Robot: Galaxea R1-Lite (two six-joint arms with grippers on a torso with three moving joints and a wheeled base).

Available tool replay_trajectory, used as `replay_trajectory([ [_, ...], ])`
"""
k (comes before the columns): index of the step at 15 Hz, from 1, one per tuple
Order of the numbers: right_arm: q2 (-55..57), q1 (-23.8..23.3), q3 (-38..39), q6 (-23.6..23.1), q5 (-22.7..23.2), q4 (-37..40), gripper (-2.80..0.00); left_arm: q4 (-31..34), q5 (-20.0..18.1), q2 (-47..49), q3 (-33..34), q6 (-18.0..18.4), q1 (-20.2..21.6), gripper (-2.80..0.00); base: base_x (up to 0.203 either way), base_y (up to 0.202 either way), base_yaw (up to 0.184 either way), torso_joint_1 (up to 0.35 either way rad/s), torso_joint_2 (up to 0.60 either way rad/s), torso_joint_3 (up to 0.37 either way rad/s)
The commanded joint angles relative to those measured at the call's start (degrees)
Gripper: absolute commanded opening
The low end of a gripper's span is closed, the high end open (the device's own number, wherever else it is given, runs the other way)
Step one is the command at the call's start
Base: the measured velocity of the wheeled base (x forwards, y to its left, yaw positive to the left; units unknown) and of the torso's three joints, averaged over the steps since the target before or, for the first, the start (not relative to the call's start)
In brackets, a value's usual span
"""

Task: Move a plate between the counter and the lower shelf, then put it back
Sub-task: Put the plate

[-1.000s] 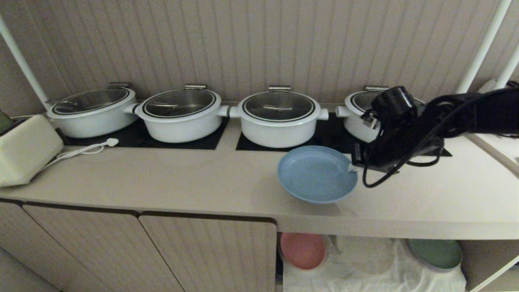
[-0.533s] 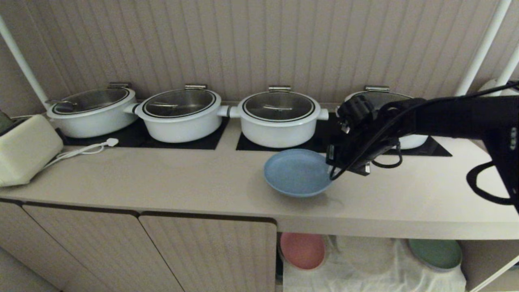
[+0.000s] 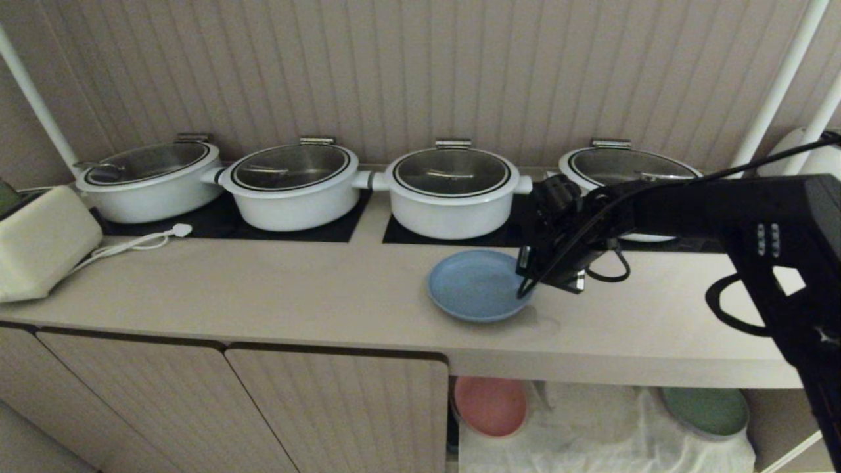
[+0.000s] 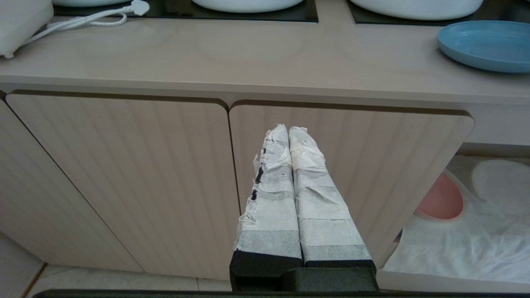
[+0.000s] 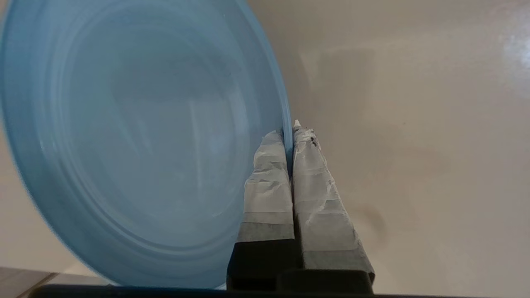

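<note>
The plate (image 3: 474, 286) is round, light blue and matte, with a shallow raised rim; it sits near the front edge of the beige tabletop (image 3: 276, 289), just in front of the black hob panels, its right rim pinched between the taped fingers of the right claw (image 3: 525, 284); the lower shelf (image 3: 591, 427) is an open beige niche below, lined with a wrinkled white cloth

four white lidded pots (image 3: 451, 192), pink plate (image 3: 490, 405), green plate (image 3: 705, 410), white plug cord (image 3: 141, 242)
</note>
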Motion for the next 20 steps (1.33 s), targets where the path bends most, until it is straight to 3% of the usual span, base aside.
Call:
replay_trajectory([
  [1, 0.21, 0.00, -0.01, 0.20, -0.04, 0.19, -2.80, 0.00, 0.00, -0.02, 0.00, -0.03, 0.00, -2.80, 0.000, 0.000, 0.000, 0.000, 0.00, 0.000],
  [13, 0.20, 0.17, -0.01, 0.11, -0.13, 0.19, -2.80, 0.00, 0.00, -0.02, 0.00, -0.03, 0.00, -2.80, 0.000, 0.000, 0.000, 0.000, 0.00, 0.000],
  [14, 0.12, 0.17, -0.01, 0.11, -0.13, 0.19, 0.00, 0.00, 0.00, -0.02, 0.00, -0.03, 0.00, -2.80, 0.000, 0.000, 0.000, 0.000, 0.00, 0.000],
  [20, 0.18, 0.26, -0.01, 0.02, -0.50, 0.28, 0.00, 0.00, 0.00, -0.02, 0.00, -0.03, 0.00, -2.80, 0.000, 0.000, 0.000, 0.000, 0.00, 0.000],
])
